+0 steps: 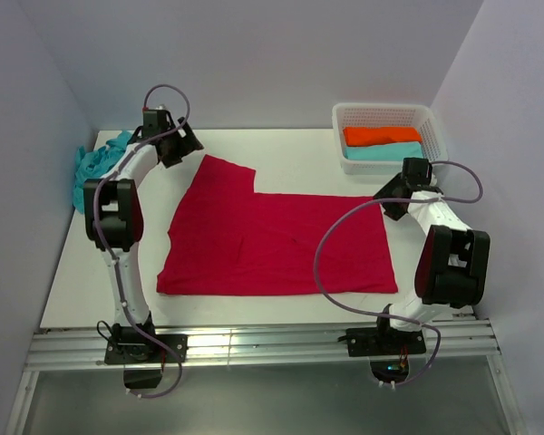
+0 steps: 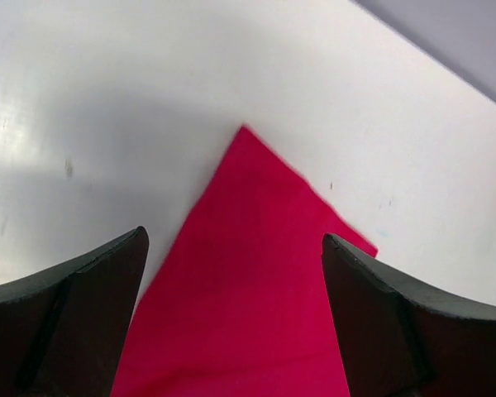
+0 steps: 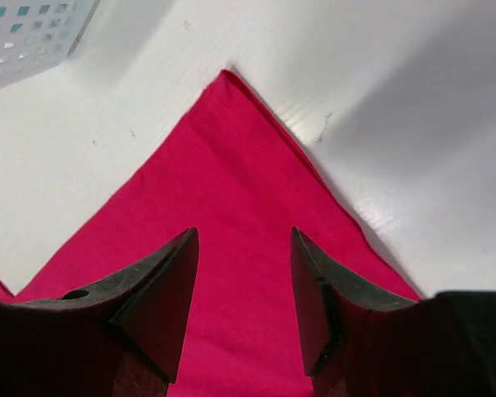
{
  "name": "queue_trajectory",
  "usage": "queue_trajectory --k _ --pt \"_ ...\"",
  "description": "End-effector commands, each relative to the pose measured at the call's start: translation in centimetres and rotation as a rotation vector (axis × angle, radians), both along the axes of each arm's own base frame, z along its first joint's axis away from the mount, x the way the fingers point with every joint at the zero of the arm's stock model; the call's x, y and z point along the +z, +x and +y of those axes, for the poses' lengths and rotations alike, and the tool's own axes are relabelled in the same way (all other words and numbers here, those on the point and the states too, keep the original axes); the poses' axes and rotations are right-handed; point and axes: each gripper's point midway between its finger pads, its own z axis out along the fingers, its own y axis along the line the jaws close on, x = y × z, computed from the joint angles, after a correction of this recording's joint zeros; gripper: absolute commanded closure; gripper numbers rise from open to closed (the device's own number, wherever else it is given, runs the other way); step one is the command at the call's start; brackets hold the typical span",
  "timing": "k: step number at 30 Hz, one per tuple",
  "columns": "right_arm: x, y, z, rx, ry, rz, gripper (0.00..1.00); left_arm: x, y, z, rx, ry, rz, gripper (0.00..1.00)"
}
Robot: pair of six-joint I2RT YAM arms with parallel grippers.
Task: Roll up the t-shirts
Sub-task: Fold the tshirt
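A crimson-red t-shirt lies flat and folded on the white table. My left gripper is open above its far left corner, with red cloth showing between the jaws. My right gripper is open above its far right corner, the jaws apart over the cloth. An orange t-shirt and a turquoise one lie folded in the white basket. Another turquoise t-shirt is bunched at the table's far left edge.
The white perforated basket stands at the back right, and its corner shows in the right wrist view. Grey walls close in the table on three sides. An aluminium rail runs along the near edge.
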Motion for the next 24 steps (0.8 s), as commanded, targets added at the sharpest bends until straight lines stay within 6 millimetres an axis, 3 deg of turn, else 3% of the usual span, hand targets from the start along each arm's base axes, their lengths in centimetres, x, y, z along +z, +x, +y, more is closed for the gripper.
queue_trajectory --k 1,5,6,7,9,10,13,21,24 --pt "3.2 3.7 -0.1 0.032 -0.028 -0.152 0.45 2.6 3.7 -0.4 -0.077 -0.009 -0.127 0.09" --pt "3.5 4.2 0.3 0.037 -0.017 -0.174 0.47 0.2 5.3 -0.6 -0.099 -0.02 -0.107 0.12" --pt "3.2 4.2 0.4 0.034 -0.014 -0.164 0.47 0.6 6.0 -0.5 -0.101 -0.026 -0.118 0.13" --pt "3.3 4.3 0.4 0.034 -0.013 -0.162 0.48 -1.4 6.3 -0.6 -0.106 -0.032 -0.087 0.18" --pt "3.2 4.2 0.4 0.031 -0.02 -0.153 0.5 -1.9 6.9 -0.8 -0.112 -0.043 -0.082 0.21" --pt "3.4 4.2 0.5 0.028 -0.02 -0.156 0.51 -3.1 6.8 -0.9 -0.113 -0.048 -0.06 0.22" --pt "3.7 4.0 0.5 0.023 -0.019 -0.161 0.52 -4.3 6.7 -1.1 -0.12 -0.052 -0.047 0.23" --pt "4.3 3.6 0.8 0.013 -0.004 -0.169 0.55 -6.0 7.1 -1.5 -0.107 -0.009 -0.018 0.28" --pt "4.1 2.9 0.8 0.015 -0.008 -0.155 0.56 -6.3 7.0 -2.1 -0.123 0.046 -0.013 0.37"
